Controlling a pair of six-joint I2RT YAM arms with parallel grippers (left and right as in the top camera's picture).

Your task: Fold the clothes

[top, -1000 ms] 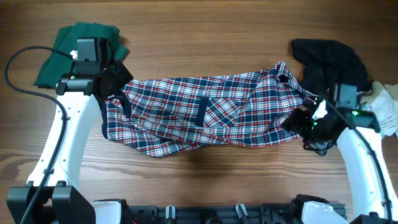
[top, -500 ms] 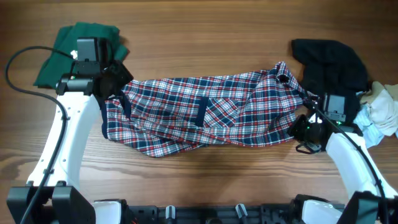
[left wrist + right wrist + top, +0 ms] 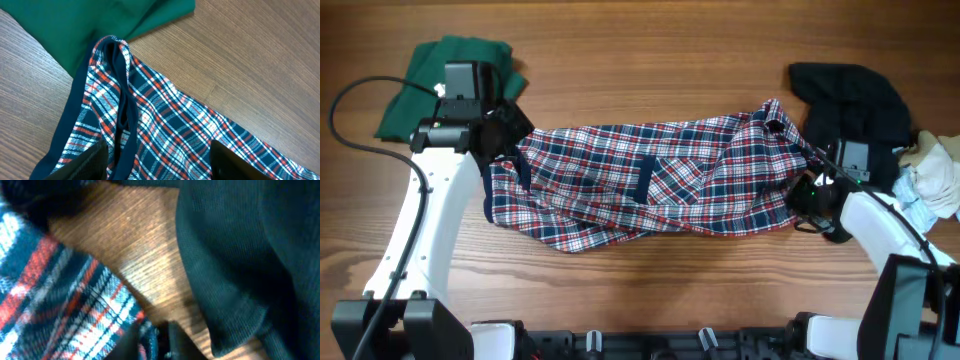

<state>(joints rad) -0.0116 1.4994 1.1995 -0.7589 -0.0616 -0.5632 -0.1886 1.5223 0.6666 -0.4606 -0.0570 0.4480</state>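
Wooden table [image 3: 650, 290] carries everything. Nearest, the right gripper [image 3: 804, 196] has its fingers together, and they appear to pinch the right hem of the plaid garment [image 3: 650, 180], which lies crumpled across the middle. The left gripper [image 3: 506, 138] hangs with fingers apart over the navy trim [image 3: 122, 100] at the other end. I judge it should close there first, then both lift evenly. Farther, the green garment [image 3: 420, 75] and the black garment [image 3: 850, 95] must not be caught.

A wooden surface [image 3: 650, 40] with brown grain running left to right is showing around the garments. A black cable [image 3: 332, 112] is looping across it by the left edge, toward the far-left corner.
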